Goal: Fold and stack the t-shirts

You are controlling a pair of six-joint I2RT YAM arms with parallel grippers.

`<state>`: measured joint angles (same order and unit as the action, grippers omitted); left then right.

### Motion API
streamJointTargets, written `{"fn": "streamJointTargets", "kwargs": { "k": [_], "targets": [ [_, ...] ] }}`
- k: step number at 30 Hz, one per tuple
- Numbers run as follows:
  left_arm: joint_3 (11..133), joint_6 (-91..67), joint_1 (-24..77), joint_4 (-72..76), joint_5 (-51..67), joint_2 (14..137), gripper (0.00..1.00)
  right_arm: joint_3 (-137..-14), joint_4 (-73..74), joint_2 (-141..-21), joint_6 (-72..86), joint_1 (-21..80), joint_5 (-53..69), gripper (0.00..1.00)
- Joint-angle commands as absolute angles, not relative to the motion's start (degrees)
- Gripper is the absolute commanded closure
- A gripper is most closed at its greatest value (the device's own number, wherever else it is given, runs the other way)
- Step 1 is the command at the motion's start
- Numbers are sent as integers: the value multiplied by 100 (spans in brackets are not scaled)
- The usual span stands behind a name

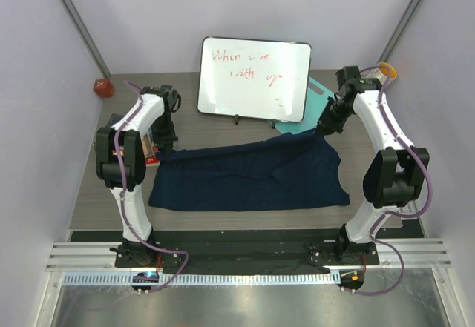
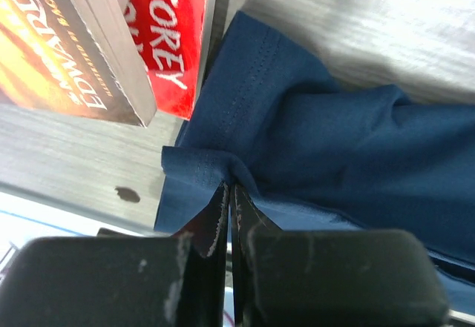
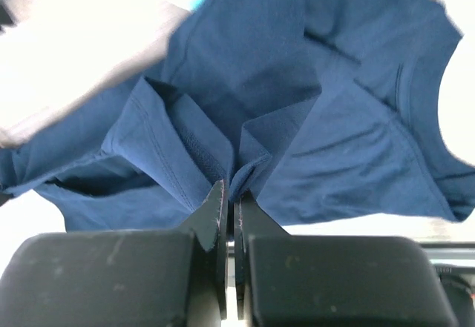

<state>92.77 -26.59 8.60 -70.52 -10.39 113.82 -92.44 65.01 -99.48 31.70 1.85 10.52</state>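
Navy t-shirt (image 1: 252, 175) on grey wood-grain table (image 1: 89, 197) just before whiteboard (image 1: 254, 78) (pale walls (image 1: 37, 82) round); L gripper (image 2: 228, 193) & R gripper (image 3: 231, 193) both pinch its fabric.

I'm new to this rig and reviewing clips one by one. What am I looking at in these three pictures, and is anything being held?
Two white robot arms are bolted at the near edge of a table. The wide picture comes from a fixed camera above and behind them; the close-ups come from a camera on each wrist. A dark navy t-shirt lies spread across the table. The left hand is shut on a pinch of its fabric near a hem; the right hand is shut on a bunched fold at the other end. Behind are a whiteboard and a teal board; books lie by the left hand.
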Motion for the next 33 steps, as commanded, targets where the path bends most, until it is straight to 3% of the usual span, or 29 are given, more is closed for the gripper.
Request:
{"fn": "streamJointTargets", "kwargs": {
  "k": [1, 33],
  "targets": [
    [9343, -2672, 923, -7435, -1309, 11444, 100, -8956, 6627, -9563, 3270, 184, 1380, 99],
    [8763, -2698, 1134, -7822, -1151, 11610, 100, -7612, 7242, -9237, 3076, 246, 1433, 99]
  ]
}}
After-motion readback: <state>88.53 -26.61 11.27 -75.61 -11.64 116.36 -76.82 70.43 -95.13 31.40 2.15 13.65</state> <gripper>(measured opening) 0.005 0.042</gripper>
